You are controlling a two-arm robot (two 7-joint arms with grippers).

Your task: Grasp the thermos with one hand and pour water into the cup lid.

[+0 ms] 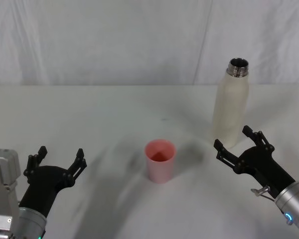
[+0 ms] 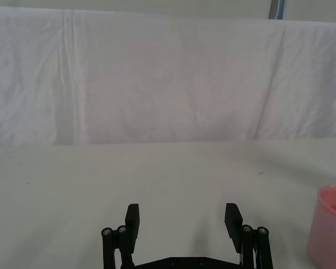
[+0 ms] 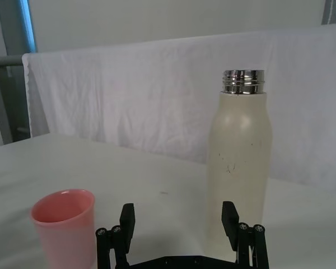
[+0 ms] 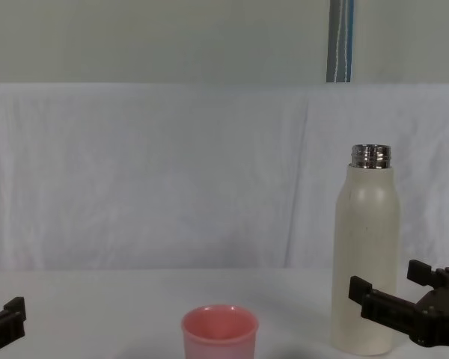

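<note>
While right end effector [image 1: 234, 141] stands wide open, empty, just short of upright thermos [image 1: 230, 104] | cup lid [image 1: 160, 160] mid-surface, apart | risk: off-centre closure tips tall bottle | left end effector [image 1: 60, 158] open, idle.

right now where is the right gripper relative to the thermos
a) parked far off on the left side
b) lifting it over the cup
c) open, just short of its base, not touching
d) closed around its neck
c: the right gripper has its fingers spread just in front of the upright thermos, whose base rests on the table.
</note>
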